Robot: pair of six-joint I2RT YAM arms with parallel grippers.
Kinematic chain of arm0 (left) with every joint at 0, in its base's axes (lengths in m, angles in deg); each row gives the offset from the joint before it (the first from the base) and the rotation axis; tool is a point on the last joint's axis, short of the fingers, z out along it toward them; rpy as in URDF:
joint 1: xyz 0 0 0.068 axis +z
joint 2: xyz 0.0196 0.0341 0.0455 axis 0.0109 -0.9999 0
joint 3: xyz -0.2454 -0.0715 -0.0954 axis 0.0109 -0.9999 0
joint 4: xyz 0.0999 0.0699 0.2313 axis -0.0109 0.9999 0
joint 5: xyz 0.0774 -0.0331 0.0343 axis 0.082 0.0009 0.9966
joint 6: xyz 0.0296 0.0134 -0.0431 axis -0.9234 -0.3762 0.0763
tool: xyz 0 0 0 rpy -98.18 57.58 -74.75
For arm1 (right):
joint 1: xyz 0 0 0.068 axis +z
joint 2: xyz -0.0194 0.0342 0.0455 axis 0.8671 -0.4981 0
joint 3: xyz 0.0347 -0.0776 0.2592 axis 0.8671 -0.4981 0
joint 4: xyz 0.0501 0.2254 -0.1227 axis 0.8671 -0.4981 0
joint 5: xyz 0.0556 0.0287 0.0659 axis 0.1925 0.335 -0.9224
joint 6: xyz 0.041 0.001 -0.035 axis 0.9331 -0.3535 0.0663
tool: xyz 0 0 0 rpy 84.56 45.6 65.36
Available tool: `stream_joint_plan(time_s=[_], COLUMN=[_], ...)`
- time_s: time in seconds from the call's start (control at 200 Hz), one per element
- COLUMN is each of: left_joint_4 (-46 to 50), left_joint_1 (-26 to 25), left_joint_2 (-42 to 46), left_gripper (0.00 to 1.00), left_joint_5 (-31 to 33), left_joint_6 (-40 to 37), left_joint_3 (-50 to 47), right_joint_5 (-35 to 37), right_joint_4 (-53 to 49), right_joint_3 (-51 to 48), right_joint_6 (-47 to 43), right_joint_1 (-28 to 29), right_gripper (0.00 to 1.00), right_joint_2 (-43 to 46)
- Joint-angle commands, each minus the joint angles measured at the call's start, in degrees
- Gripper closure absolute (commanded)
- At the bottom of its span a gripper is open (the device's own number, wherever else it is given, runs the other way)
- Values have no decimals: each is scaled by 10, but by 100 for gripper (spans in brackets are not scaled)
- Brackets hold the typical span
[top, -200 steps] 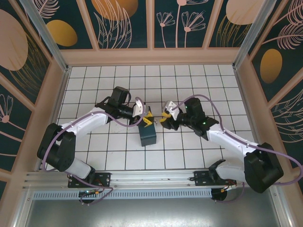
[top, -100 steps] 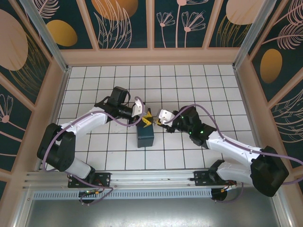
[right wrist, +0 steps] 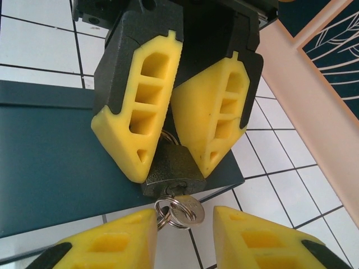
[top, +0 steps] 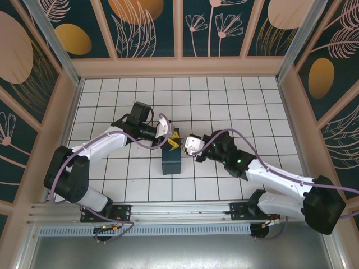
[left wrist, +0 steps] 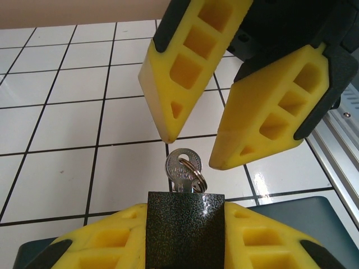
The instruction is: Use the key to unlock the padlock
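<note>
Left arm (top: 106, 143) reached in from the left over the white tiled table (top: 235, 101). Left gripper (top: 173, 140) was clamped on the padlock (left wrist: 185, 230): yellow fingers (right wrist: 134, 123) pinched the dark body from both flat sides, jaws only as wide as the lock. The lock was held up off the tiles, just above the right edge of the dark teal box (right wrist: 50, 157), with the keyhole end turned toward the other arm. Likely reason: it kept the body from twisting and gave the right side a straight approach.

The key (left wrist: 182, 165) sat in the keyhole, blade in and round head sticking out, with a thin split ring (left wrist: 197, 175) through the head. The shackle was mostly hidden between the left fingers, so I could not tell locked or open.

Right gripper (left wrist: 196, 150) was partly open. Its two yellow tips stood either side of the key head with a gap on each side, holding nothing. The placement read as lined up to pinch the head and turn it; the grip was not yet made. Right arm (top: 269, 174) stretched in low from the right.

Text: faint stamped marks on the key head, too small to read. No brand or label legible on the lock, box or fingers.
</note>
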Motion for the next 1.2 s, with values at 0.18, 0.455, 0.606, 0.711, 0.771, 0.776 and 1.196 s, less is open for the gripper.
stream_joint_plan(time_s=[0.18, 0.455, 0.606, 0.711, 0.771, 0.776, 1.196], left_joint_4=[-10, -8, -7, -7, -6, -6, 10], left_joint_1=[4, 4, 4, 4, 4, 4, 4], left_joint_2=[13, 11, 12, 12, 12, 12, 16], left_gripper=[78, 79, 79, 78, 79, 78, 79], left_joint_5=[-39, -44, -47, -57, -61, -62, -66], left_joint_6=[-6, -5, -5, -6, -8, -8, -18], left_joint_3=[18, 19, 18, 17, 17, 18, 18], right_joint_5=[16, 10, 9, 2, 6, 6, -10], right_joint_4=[12, 30, 24, 24, 23, 24, 24], right_joint_3=[-4, -2, 0, 1, 1, 1, 17], right_joint_6=[-19, -17, -25, -26, -31, -32, -29], right_joint_1=[3, 5, 6, 6, 6, 6, 9], right_gripper=[69, 75, 78, 80, 80, 80, 100], right_joint_2=[-8, -14, -20, -24, -28, -28, -41])
